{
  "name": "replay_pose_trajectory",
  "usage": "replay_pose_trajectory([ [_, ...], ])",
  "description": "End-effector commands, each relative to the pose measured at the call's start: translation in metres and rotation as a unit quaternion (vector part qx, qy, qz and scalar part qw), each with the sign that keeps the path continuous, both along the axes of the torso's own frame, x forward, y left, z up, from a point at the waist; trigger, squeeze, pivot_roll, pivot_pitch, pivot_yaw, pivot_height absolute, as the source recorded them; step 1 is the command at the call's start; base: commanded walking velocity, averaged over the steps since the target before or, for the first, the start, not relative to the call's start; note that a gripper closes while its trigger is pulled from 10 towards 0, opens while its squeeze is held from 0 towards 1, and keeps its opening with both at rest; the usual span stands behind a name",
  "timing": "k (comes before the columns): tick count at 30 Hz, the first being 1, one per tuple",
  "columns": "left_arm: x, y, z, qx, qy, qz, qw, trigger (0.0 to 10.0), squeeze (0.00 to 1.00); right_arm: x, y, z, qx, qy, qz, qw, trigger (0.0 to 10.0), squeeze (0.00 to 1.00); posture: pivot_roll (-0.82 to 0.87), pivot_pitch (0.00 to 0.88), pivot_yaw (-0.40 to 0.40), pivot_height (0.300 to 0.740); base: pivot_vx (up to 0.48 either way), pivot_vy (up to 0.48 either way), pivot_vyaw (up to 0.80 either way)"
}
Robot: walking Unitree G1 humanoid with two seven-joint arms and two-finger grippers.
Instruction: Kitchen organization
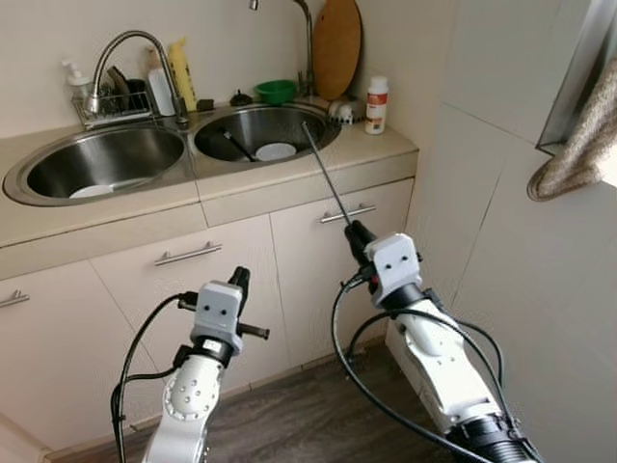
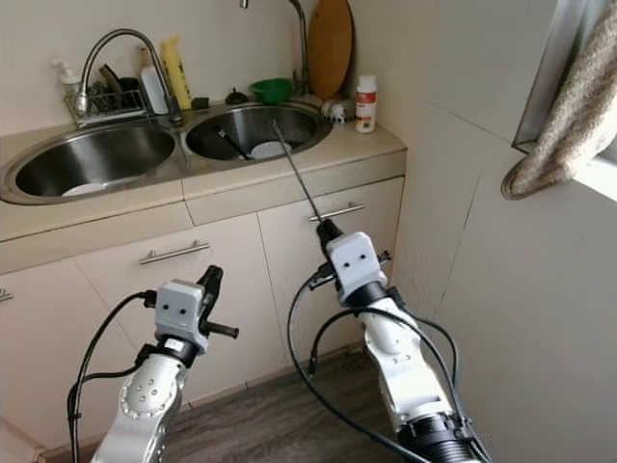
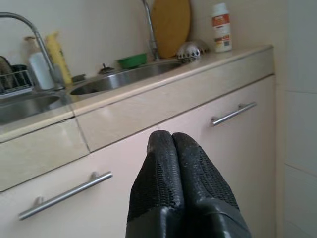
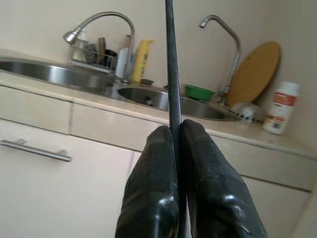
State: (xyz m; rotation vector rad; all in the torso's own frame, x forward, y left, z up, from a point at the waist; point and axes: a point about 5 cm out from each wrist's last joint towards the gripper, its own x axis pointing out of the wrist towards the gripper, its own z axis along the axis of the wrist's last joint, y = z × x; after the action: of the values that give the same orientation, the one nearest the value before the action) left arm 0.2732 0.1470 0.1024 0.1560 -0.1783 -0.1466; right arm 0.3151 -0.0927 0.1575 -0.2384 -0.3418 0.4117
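Right gripper [image 1: 358, 234]: fingers pressed onto a thin dark rod [image 1: 326, 178], pinched at its lower end; rod slants up and away toward the counter.
Rod tip: reaches over the rim of the right sink basin [image 1: 299, 116] in the head views; can't tell if it touches the rim or hangs just above it.
Left gripper [image 1: 239, 280]: fingers pressed together, nothing between them; held low in front of the cabinet doors [image 1: 193, 280], apart from the handle [image 1: 188, 254].
Right basin contents: a white plate [image 1: 276, 151] and a dark utensil [image 1: 236, 145] lying inside.
Counter behind: green bowl [image 1: 276, 91], white bottle w/ red label [image 1: 376, 104], round wooden board [image 1: 336, 43] leaning on the wall, second faucet [image 1: 305, 34] nearby.
Left basin [image 1: 58, 169]: pale dish at the bottom; faucet [image 1: 130, 58] and wire rack [image 1: 114, 104] behind it.
Risk 1: grip is at the very end of a long rod, so small wrist turns swing the tip a lot; could knock the bottle or the bowl.
Risk 2: narrow rod between soft pads may pivot or slip down, esp. if the tip catches the rim.
Risk 3: pushing fwd w/ tip snagged on the rim could bend the rod or lever it out of the pinch.
Risk 4: dropping it in carelessly may strike the plate.
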Motion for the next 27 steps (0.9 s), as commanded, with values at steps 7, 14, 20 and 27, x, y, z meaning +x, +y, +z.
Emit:
replay_pose_trajectory([
  [7,0.0004,-0.0003,0.0001,0.001,-0.002,-0.004,1.000,10.0,0.00,0.0030,0.0028,0.0032,0.005,0.000,0.004,1.000,10.0,0.00,-0.09,0.000,0.056,0.740,0.000,0.000,0.00],
  [14,0.0022,-0.0010,-0.0010,0.001,0.000,-0.005,1.000,10.0,0.00,0.0046,0.0033,0.0030,0.000,0.000,0.003,1.000,10.0,0.00,-0.10,0.000,0.057,0.740,0.000,0.000,0.00],
  [20,0.0026,-0.0018,-0.0009,0.001,0.000,-0.009,1.000,10.0,0.00,0.0049,0.0009,0.0022,0.002,0.002,-0.005,1.000,10.0,0.00,-0.10,0.000,0.065,0.740,0.000,0.000,0.00],
  [27,0.0021,-0.0048,-0.0024,0.000,0.003,-0.012,1.000,10.0,0.00,0.0024,0.0024,0.0004,0.001,0.005,-0.002,1.000,10.0,0.00,-0.10,0.000,0.065,0.740,0.000,0.000,0.00],
])
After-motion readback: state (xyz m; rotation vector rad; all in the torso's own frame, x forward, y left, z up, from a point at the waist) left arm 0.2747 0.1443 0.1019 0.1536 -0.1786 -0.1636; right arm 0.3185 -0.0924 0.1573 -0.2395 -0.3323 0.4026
